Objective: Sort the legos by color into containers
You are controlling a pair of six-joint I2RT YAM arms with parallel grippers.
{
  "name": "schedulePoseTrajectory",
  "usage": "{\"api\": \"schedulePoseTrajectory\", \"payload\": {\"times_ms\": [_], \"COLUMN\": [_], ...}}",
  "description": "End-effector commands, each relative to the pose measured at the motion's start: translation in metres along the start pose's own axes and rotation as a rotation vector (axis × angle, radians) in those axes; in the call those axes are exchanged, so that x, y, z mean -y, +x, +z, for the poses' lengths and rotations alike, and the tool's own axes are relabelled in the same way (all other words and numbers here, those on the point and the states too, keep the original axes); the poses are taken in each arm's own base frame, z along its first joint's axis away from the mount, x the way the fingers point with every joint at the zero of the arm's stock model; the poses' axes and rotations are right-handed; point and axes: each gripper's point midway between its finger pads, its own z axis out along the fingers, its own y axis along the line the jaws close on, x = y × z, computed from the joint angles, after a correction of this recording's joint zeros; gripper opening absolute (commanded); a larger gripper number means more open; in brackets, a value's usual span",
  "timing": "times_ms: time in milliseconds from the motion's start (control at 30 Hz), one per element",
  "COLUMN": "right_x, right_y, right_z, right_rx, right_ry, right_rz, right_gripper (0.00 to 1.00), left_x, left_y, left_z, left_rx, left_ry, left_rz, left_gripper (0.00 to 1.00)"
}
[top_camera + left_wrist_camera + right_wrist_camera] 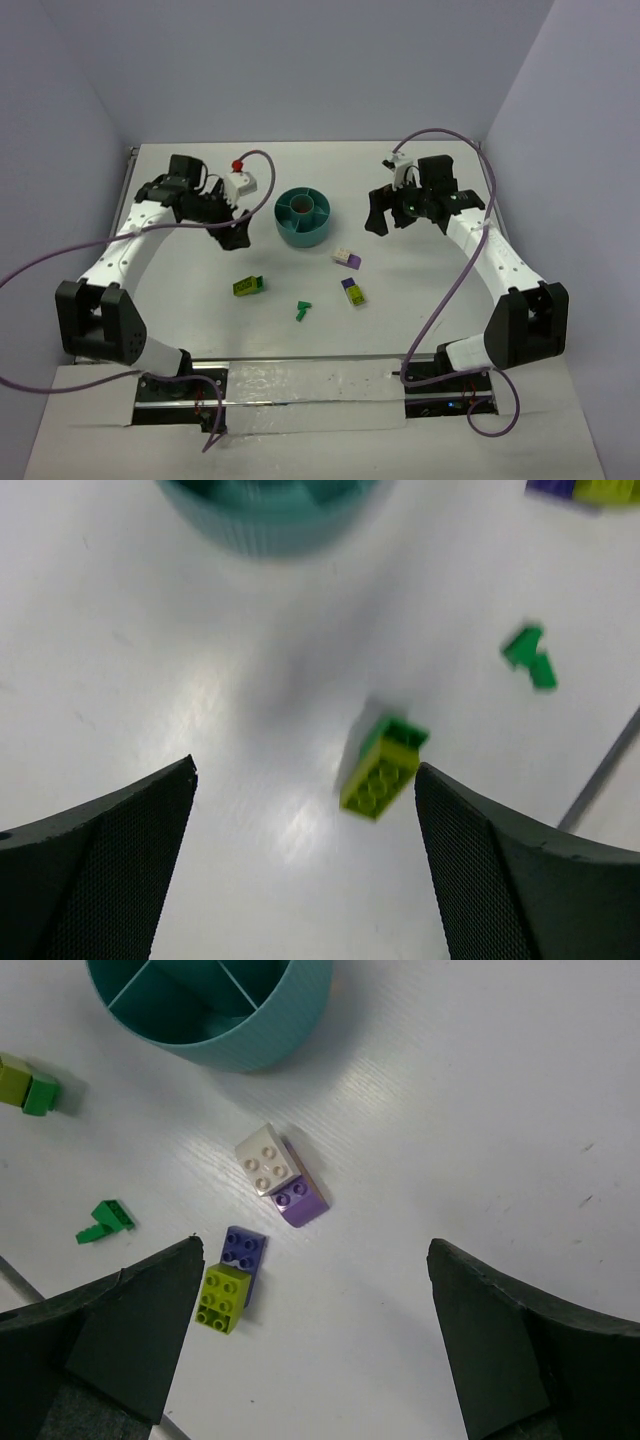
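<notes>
The round teal bowl (303, 232) stands at the table's middle back, its compartments divided around a central ring. In front of it lie a lime-and-dark-green brick (248, 286), a small dark green piece (303, 310), a purple-and-white brick (347, 258) and a purple-and-yellow brick (353, 292). My left gripper (235, 228) is open and empty, left of the bowl; its wrist view shows the lime brick (385, 770) near its right finger. My right gripper (385, 215) is open and empty, right of the bowl, above the purple-and-white brick (282, 1175) and purple-and-yellow brick (232, 1278).
The bowl also shows at the top of the left wrist view (270, 530) and the right wrist view (270, 1040). The dark green piece shows in both wrist views too (530, 660) (105, 1220). Purple cables loop beside both arms. Grey walls enclose the table on three sides.
</notes>
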Motion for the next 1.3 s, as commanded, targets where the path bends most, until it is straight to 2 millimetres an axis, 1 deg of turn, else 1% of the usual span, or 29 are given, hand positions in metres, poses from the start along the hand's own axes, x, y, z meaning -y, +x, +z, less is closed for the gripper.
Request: {"api": "schedulePoseTrajectory", "payload": {"times_ms": [0,33,133,200,267,400,533,633,733,867,1033,1133,1267], "right_x": [-0.009,-0.011,-0.015,-0.018,-0.020,-0.022,-0.022,-0.022,-0.021,-0.019,-0.018,-0.018,-0.018], "right_y": [-0.012,-0.012,-0.015,-0.016,-0.016,-0.016,-0.015,-0.014,-0.013,-0.013,-0.012,-0.012,-0.012], "right_z": [-0.005,-0.005,-0.005,-0.006,-0.006,-0.006,-0.004,-0.003,-0.001,0.000,0.002,0.003,0.004], "right_rx": [0.067,0.071,0.079,0.079,0.076,0.071,0.066,0.061,0.054,0.046,0.040,0.037,0.037], "right_ry": [-0.040,-0.049,-0.057,-0.062,-0.066,-0.074,-0.073,-0.070,-0.068,-0.066,-0.062,-0.063,-0.066], "right_rz": [-0.023,-0.021,-0.025,-0.036,-0.039,-0.045,-0.044,-0.043,-0.041,-0.040,-0.037,-0.037,-0.036], "right_gripper": [1.00,1.00,1.00,1.00,1.00,1.00,1.00,1.00,1.00,1.00,1.00,1.00,1.00], "left_x": [0.030,0.032,0.041,0.047,0.046,0.036,0.023,0.021,0.025,0.035,0.050,0.050,0.052], "left_y": [0.060,0.070,0.088,0.097,0.101,0.104,0.096,0.095,0.093,0.090,0.102,0.107,0.107], "left_z": [-0.021,-0.020,-0.012,-0.006,0.000,0.012,0.021,0.028,0.034,0.037,0.045,0.049,0.055], "left_rx": [-0.115,-0.124,-0.127,-0.120,-0.117,-0.111,-0.088,-0.078,-0.055,-0.012,-0.042,-0.048,-0.044], "left_ry": [0.103,0.107,0.127,0.151,0.151,0.127,0.089,0.092,0.122,0.172,0.237,0.227,0.230], "left_rz": [0.167,0.185,0.203,0.202,0.194,0.181,0.195,0.213,0.263,0.302,0.317,0.326,0.332], "left_gripper": [0.96,0.95,0.95,0.95,0.95,0.95,0.95,0.95,0.93,0.92,0.90,0.90,0.88]}}
